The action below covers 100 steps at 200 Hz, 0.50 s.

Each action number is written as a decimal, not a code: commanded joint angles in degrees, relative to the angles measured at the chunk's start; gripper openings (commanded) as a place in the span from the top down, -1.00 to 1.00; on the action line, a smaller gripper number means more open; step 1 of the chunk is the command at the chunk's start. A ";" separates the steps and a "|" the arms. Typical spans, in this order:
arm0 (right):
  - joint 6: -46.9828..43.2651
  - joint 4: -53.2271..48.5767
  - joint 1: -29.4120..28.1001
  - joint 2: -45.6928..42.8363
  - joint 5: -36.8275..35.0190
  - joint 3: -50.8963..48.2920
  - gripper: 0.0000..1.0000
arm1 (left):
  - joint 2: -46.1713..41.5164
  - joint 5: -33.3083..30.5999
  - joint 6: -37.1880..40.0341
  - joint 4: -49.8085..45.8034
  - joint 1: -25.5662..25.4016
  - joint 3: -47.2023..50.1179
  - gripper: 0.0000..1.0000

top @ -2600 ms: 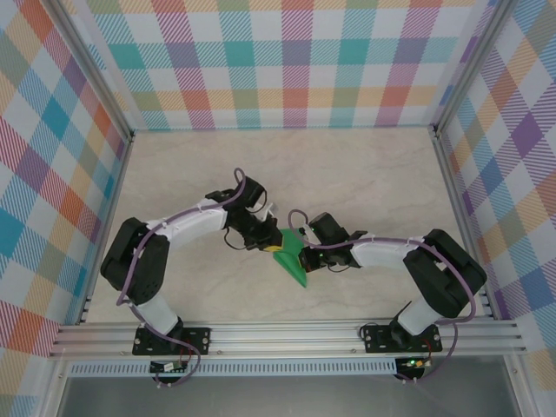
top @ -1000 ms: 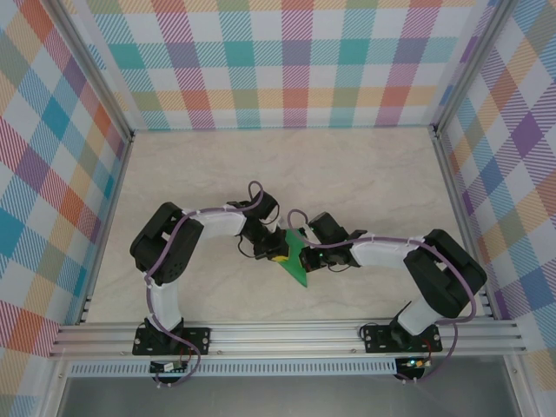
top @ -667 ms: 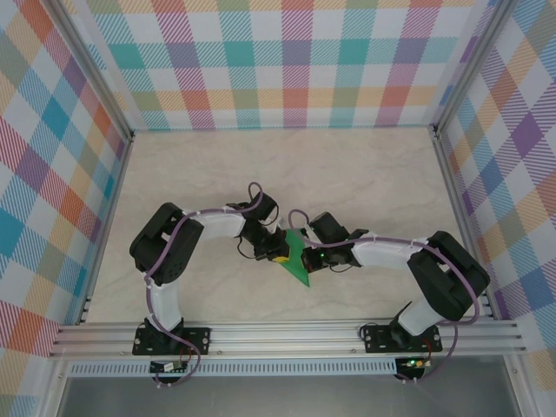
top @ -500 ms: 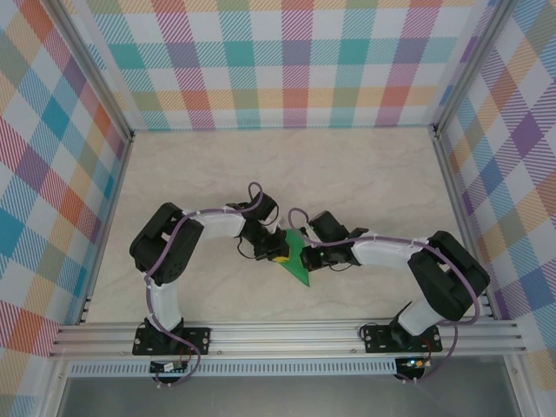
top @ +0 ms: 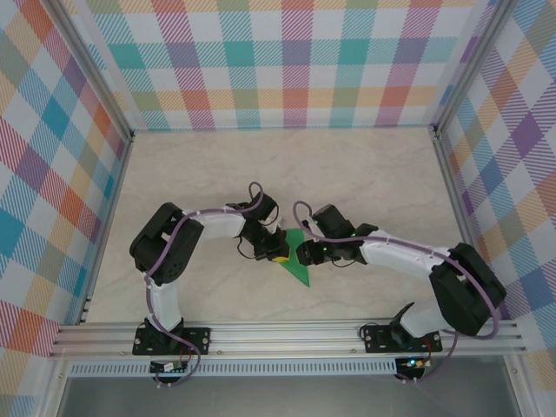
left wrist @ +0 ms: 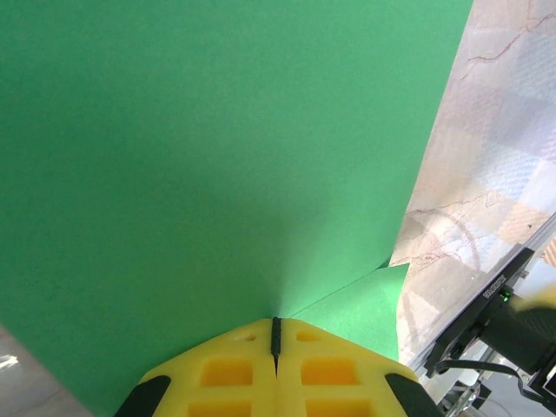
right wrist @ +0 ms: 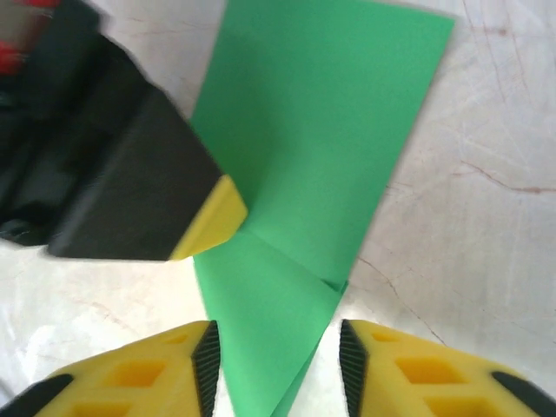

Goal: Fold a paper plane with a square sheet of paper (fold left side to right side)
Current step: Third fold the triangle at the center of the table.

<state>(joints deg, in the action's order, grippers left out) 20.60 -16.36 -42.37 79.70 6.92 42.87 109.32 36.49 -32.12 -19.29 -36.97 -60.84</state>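
The right gripper [right wrist: 276,347] stands partly open. Its two yellow fingers are apart, and the narrow end of the green paper [right wrist: 321,130] lies between them on the table, apart from both black pads as far as the wrist view shows. It has hold of nothing.

Just ahead of it and to its left, the left gripper [left wrist: 275,328] is closed, its yellow fingers pressed together with only a thin seam between them. Its tip meets the paper at a diagonal fold where one flap lies over another. Whether it pinches a layer or merely presses down on it is hard to tell from these angles.

From the left fingertips the paper spreads away as a broad flat green sheet, with a small folded corner just to the right of the seam. Seen from above, it is a slim pointed shape lying between the two grippers, its point towards the arm bases.

Around them lies a pale marbled table [top: 365,174], enclosed by plaid walls [top: 287,69].
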 commanded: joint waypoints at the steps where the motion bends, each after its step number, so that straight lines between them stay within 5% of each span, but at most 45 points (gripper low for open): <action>1: 0.12 -2.53 0.18 -4.53 6.20 -0.68 0.43 | 2.42 -5.87 0.94 -4.77 -0.91 1.91 0.97; 35: 3.31 2.24 -2.20 -2.62 17.86 -3.31 1.00 | 2.39 -6.03 1.03 -5.14 -0.91 1.36 0.98; 100: 3.13 3.77 -4.63 5.12 18.63 -1.91 1.00 | 2.48 -6.34 1.25 -5.58 -0.91 1.07 0.98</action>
<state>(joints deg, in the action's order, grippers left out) 23.83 -13.54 -46.61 82.11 22.96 39.79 109.32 36.38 -31.92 -19.49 -36.99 -60.97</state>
